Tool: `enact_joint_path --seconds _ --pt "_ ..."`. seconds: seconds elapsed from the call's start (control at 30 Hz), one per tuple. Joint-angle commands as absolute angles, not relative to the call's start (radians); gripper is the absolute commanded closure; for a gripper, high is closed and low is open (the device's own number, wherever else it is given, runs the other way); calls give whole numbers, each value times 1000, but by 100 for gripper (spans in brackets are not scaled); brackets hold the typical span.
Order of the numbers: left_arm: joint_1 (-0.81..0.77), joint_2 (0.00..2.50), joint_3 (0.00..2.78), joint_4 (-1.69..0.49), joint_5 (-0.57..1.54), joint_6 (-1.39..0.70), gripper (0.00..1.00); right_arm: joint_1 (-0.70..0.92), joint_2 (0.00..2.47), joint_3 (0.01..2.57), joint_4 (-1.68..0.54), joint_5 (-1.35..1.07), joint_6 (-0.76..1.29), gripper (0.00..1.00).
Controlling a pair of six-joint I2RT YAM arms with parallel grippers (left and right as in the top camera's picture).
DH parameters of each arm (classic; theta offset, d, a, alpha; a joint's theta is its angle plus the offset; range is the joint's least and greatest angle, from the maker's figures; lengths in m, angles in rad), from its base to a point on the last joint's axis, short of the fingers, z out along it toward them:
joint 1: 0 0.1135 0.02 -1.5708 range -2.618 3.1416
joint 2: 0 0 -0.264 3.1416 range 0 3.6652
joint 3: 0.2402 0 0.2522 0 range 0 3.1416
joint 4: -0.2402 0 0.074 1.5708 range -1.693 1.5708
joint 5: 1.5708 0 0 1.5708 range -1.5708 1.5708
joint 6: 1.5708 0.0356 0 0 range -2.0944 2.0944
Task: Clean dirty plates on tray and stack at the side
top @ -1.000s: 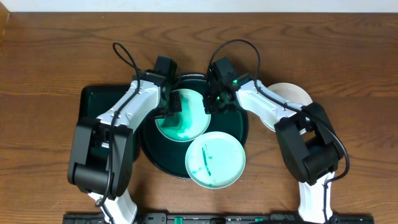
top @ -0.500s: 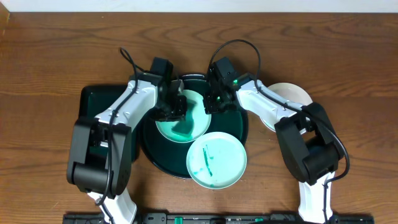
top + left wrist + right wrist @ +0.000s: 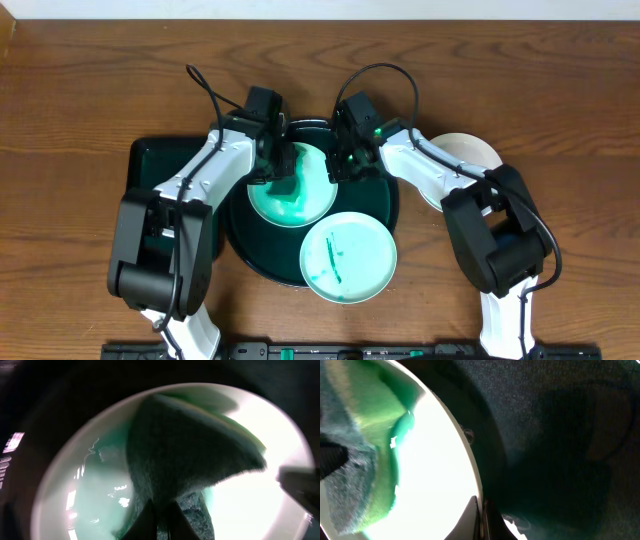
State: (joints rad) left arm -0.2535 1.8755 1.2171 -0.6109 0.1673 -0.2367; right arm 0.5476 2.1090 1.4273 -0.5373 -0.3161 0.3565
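On the dark round tray (image 3: 236, 238), the smeared mint plate (image 3: 313, 200) is held at its right rim by the closed right pincer (image 3: 341, 171) while a sponge (image 3: 185, 445) pinched in the left pincer (image 3: 278, 168) is pressed onto it.

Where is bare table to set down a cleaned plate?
Bare table lies right of the white plate, along the far edge behind the round tray, and at the near left corner. The tray is crowded: left gripper with sponge and right gripper work on the rear mint plate, beside the front mint plate.
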Motion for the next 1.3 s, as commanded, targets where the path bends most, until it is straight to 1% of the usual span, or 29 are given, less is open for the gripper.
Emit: enact_joint_path --seconds 0.0,0.13,0.33,0.5,0.63,0.8,0.97,1.1,1.27 --pt "-234 1888 1209 -659 -117 -300 93 544 2119 1451 -541 -312 363 99" --pt "-234 1871 1232 -752 -117 -378 93 544 2119 1451 -542 -312 363 99" --pt "-234 1766 1311 -879 -98 -380 93 544 2119 1451 -542 -312 363 99" --pt "-217 1632 1328 -924 -99 -379 93 544 2119 1451 -543 -312 363 99" --pt "-155 1565 1328 -976 -99 -371 93 544 2116 1453 -551 -312 363 99" --pt "-25 1567 1328 -1032 -99 -322 93 546 2064 1454 -565 -305 341 99" --pt "96 1576 1326 -1039 -98 -308 93 578 1983 1454 -591 -149 307 99" --pt "150 1576 1326 -1037 -98 -308 93 637 1917 1454 -624 90 287 99" --pt "163 1576 1326 -1036 -99 -307 93 733 1846 1454 -644 402 248 99"
